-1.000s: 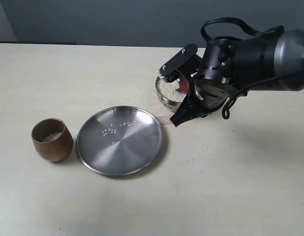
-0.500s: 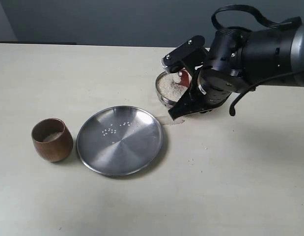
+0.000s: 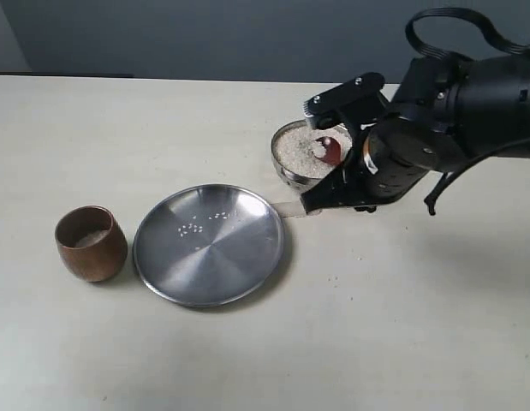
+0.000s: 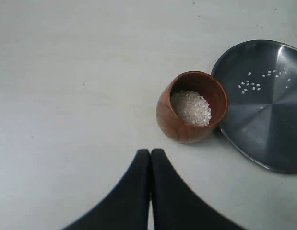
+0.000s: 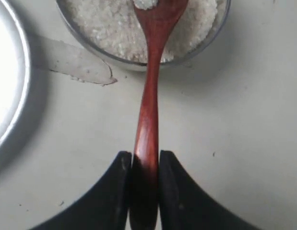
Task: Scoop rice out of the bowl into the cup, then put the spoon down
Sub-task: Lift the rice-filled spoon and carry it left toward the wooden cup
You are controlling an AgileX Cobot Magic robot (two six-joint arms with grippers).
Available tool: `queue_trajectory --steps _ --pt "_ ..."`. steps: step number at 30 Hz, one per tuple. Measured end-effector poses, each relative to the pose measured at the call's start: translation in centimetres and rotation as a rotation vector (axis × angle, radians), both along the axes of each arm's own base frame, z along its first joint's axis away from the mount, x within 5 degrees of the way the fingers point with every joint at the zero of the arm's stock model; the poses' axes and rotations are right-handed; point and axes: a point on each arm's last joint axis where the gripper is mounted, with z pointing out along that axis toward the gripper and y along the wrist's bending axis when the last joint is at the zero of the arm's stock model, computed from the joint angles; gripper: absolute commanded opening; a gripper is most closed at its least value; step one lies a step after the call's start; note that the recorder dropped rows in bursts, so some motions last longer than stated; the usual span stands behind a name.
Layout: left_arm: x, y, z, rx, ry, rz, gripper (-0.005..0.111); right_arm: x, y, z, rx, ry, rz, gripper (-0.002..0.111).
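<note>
Handle of the wooden spoon (image 5: pixel 149 105) sits clamped in the right gripper (image 5: pixel 144 160), its head over the rice (image 5: pixel 105 24) in the steel bowl (image 5: pixel 219 29); the left gripper (image 4: pixel 150 153), closed on nothing, hangs near the wooden cup (image 4: pixel 179 129)

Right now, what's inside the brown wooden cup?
White rice lies inside the cup, sitting below the rim. The grains cover the cup's bottom, so how deep they go, or anything beneath them, cannot be seen.
</note>
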Motion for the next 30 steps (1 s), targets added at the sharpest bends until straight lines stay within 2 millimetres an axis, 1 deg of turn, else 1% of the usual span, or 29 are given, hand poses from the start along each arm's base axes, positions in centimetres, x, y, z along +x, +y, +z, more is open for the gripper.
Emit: queue_trajectory --steps 4,8,18,24,30 --pt "0.0 0.0 0.0 0.000 0.000 0.000 0.000 -0.5 -1.4 -0.4 0.055 -0.007 -0.024 -0.001" --pt "0.0 0.0 0.0 0.000 0.000 0.000 0.000 -0.8 -1.7 -0.1 0.084 -0.027 -0.023 -0.001" --pt "0.0 0.0 0.0 0.000 0.000 0.000 0.000 -1.0 -1.5 1.4 0.160 -0.088 -0.011 -0.001" --pt "0.0 0.0 0.0 0.000 0.000 0.000 0.000 -1.4 -1.5 2.3 0.190 -0.094 0.013 -0.001" --pt "0.0 0.0 0.0 0.000 0.000 0.000 0.000 -1.8 -1.1 2.3 0.200 -0.065 0.067 -0.001"
